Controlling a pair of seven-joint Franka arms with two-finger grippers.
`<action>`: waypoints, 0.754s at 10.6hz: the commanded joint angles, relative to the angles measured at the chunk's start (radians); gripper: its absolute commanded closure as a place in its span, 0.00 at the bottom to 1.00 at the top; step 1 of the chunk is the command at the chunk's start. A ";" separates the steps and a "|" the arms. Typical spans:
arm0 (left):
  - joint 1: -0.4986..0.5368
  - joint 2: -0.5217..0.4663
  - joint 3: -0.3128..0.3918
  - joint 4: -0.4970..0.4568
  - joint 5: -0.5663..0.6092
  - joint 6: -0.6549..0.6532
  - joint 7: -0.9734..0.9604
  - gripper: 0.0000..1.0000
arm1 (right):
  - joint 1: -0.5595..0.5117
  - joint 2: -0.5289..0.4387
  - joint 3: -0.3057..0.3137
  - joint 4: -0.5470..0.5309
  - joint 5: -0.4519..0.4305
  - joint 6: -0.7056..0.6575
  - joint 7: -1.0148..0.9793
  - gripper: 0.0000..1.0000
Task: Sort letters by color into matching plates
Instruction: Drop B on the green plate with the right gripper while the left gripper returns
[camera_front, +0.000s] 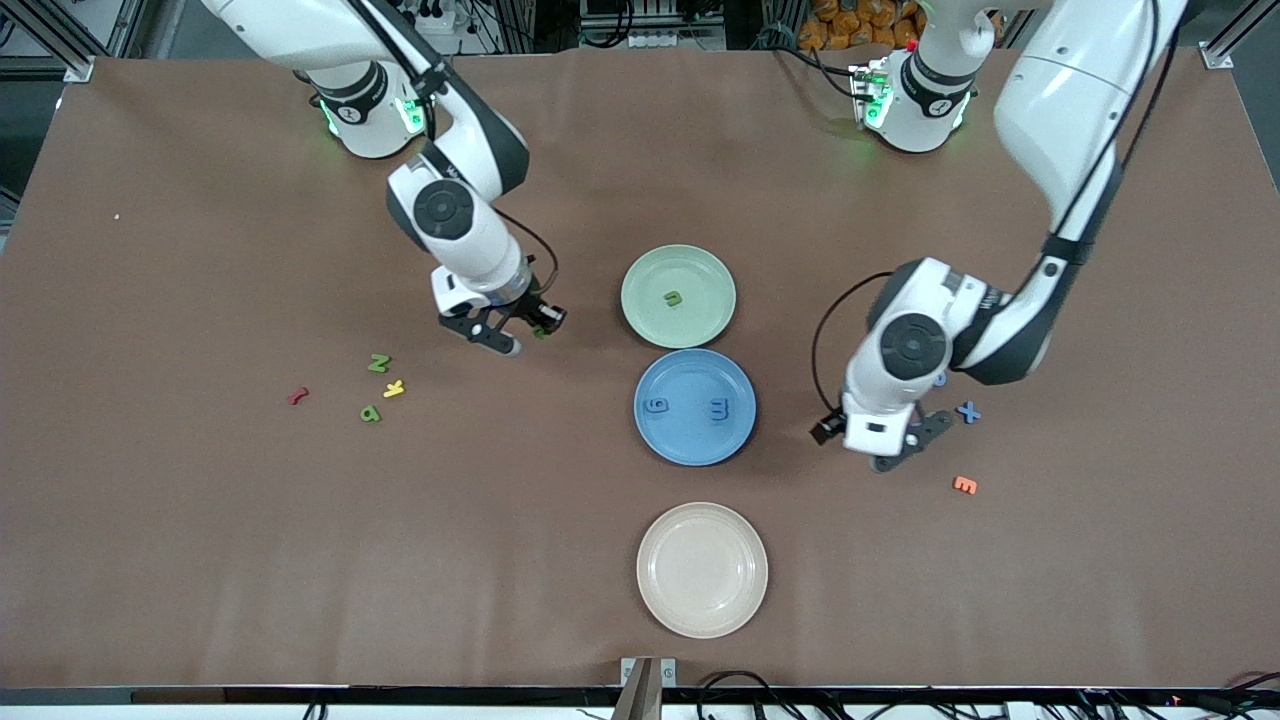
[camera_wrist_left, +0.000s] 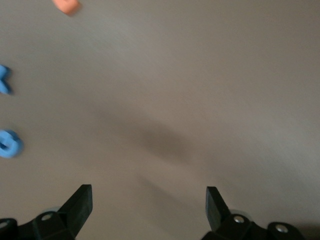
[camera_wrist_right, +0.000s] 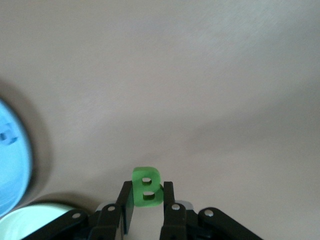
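Currently the right gripper (camera_wrist_right: 146, 207) hangs over the brown surface (camera_front: 200, 550) beside the pale green round plate (camera_front: 700, 272), fingers clamped on a small green foam letter B (camera_wrist_right: 146, 186). The left gripper (camera_wrist_left: 149, 210) hovers near the blue letter X (camera_front: 967, 411), fingers spread wide.

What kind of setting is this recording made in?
Likely a robotics lab workbench: a brown-covered table with two arms mounted along one edge, aluminium framing and cables around it, and foam letters and plates as props.

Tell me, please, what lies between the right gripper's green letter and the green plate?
Only bare table separates the green letter in the right gripper from the green plate, per the front view.
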 joint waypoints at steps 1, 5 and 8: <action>0.211 -0.091 -0.097 -0.113 -0.057 -0.013 0.059 0.00 | 0.096 0.125 0.001 0.178 0.014 -0.017 0.178 1.00; 0.491 -0.143 -0.254 -0.292 -0.021 0.146 0.126 0.00 | 0.222 0.222 0.001 0.309 -0.001 -0.003 0.339 1.00; 0.519 -0.154 -0.231 -0.359 0.028 0.202 0.121 0.00 | 0.300 0.255 0.001 0.335 -0.015 -0.001 0.358 1.00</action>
